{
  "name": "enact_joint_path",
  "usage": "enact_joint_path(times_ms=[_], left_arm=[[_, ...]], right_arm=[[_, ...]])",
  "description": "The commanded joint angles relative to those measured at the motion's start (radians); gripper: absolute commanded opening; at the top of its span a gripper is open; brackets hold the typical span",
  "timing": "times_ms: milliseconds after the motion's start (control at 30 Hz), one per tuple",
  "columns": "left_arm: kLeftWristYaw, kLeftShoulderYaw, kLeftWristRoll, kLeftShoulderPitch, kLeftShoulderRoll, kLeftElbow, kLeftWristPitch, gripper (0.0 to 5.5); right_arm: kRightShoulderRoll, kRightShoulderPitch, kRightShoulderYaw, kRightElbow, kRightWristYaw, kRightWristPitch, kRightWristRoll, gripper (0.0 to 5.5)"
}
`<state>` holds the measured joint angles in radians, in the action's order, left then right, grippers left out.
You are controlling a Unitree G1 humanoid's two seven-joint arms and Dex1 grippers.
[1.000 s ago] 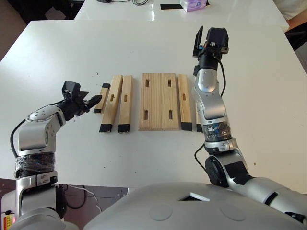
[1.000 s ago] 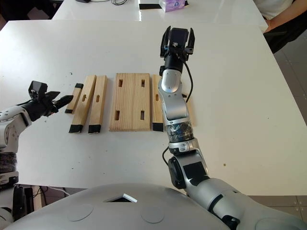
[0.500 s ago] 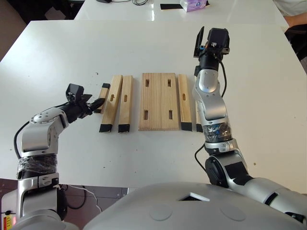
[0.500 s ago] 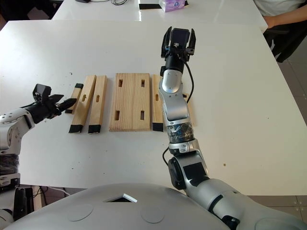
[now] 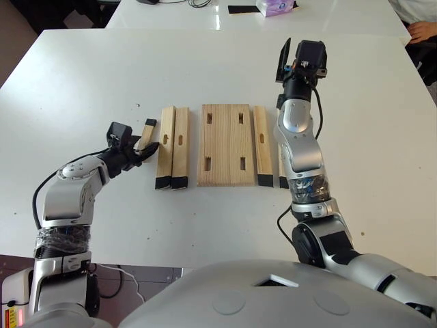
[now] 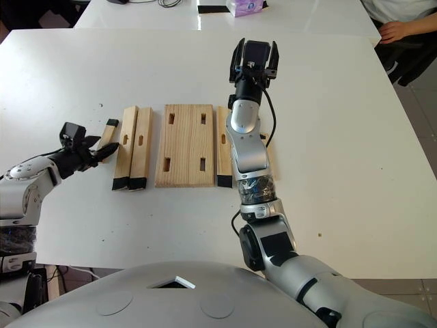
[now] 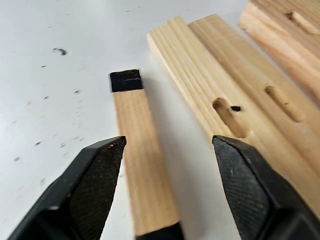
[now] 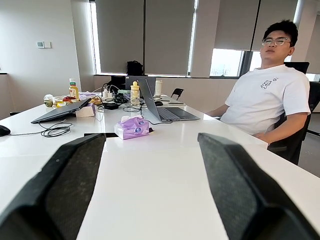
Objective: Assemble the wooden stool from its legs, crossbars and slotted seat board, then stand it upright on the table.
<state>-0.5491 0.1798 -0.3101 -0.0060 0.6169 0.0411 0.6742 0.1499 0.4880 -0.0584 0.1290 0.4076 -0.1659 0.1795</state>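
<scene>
Seat board: the slotted seat board [image 5: 225, 143] lies flat on the table [image 5: 89, 75] in the middle of the frame, its four slots facing up.
Legs: two slotted legs [image 5: 171, 146] lie side by side, touching, just left of the board. A third leg [image 5: 261, 145] lies just right of it, beside the right arm.
Crossbar: the short crossbar [image 7: 142, 165] with black ends lies flat at the left of the row, a narrow gap away from the nearest leg.
Left gripper: the left gripper [image 7: 169, 142] sits low at the crossbar's near end. Its jaws are apart, one on either side of the wood, and neither appears to touch it.
Right gripper: the right gripper [image 5: 300, 60] is held high, upper right of centre, facing away from the parts. Its jaws are wide apart and hold nothing.
Step in hand: from where I stand, this looks like the first pick, the crossbar, with nothing joined yet.
Doing it well: settle lower so the pads meet the long wooden sides, not the black cap. Keep the inner jaw inside the gap, clear of the leg, and close squarely across the bar.
Risk: a skewed closing would probably twist the light bar or nudge the neighbouring leg out of line.
</scene>
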Motion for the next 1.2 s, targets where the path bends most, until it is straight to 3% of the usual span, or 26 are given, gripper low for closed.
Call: enact_joint_path(times_ms=[33, 433, 800, 933, 1067, 1200], left_arm=[[0.030, 0.008, 0.008, 0.045, -0.017, 0.006, 0.027, 3.23], [0.053, 0.009, 0.007, 0.041, -0.030, 0.007, 0.067, 3.23], [0.052, 0.001, -0.009, 0.079, -0.006, 0.074, 0.191, 1.47], [0.058, -0.016, 0.007, 0.075, 0.012, 0.074, 0.222, 1.30], [0.083, -0.009, 0.019, -0.015, 0.004, 0.027, 0.198, 1.30], [0.152, 0.096, -0.056, -0.225, -0.066, 0.006, 0.191, 1.30]], right_arm=[[0.028, -0.018, 0.001, -0.026, 0.010, -0.021, 0.004, 3.41], [0.039, -0.028, -0.004, -0.046, 0.028, -0.031, 0.001, 3.41], [0.048, -0.055, -0.009, -0.093, 0.045, -0.058, 0.000, 3.45], [0.051, -0.059, -0.008, -0.103, 0.052, -0.061, -0.002, 3.45], [0.044, -0.047, 0.001, -0.096, 0.046, -0.054, -0.014, 3.45], [0.015, 0.001, 0.069, -0.121, -0.030, -0.075, -0.117, 3.45]])
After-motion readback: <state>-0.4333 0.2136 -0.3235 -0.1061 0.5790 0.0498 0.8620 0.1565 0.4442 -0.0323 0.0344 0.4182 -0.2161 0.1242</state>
